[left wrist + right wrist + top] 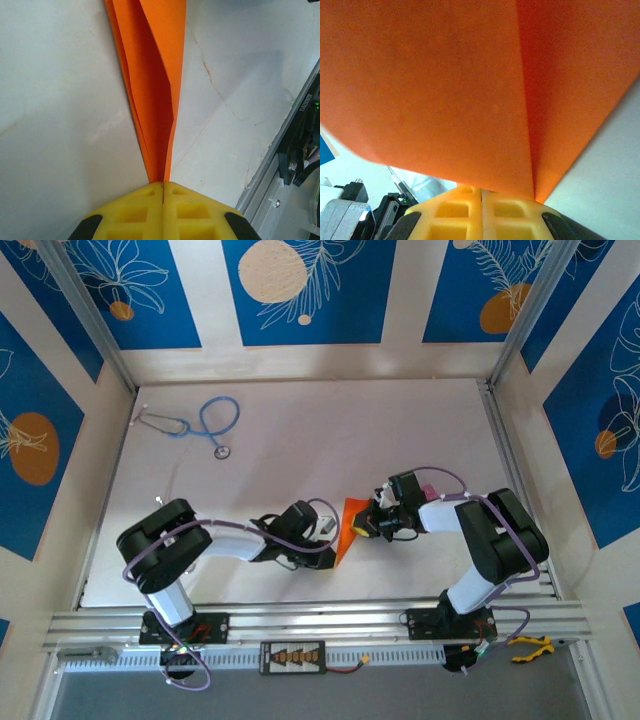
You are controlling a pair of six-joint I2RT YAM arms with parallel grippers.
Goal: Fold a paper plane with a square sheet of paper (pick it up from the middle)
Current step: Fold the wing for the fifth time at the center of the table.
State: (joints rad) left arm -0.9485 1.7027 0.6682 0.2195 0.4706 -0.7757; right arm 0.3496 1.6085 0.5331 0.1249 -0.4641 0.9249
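Creases run lengthwise along the bright orange paper plane (152,90), its layers narrowing into the left gripper (163,185), clamped on it; the right gripper (481,191) pinches another edge. It sits between the arms over the table (420,430), perhaps slightly lifted.

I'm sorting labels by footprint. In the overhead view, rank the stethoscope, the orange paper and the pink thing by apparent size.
1. stethoscope, spread widest.
2. orange paper, folded narrow, partly covered.
3. pink thing, a sliver, mostly hidden, so its true size is unsure.
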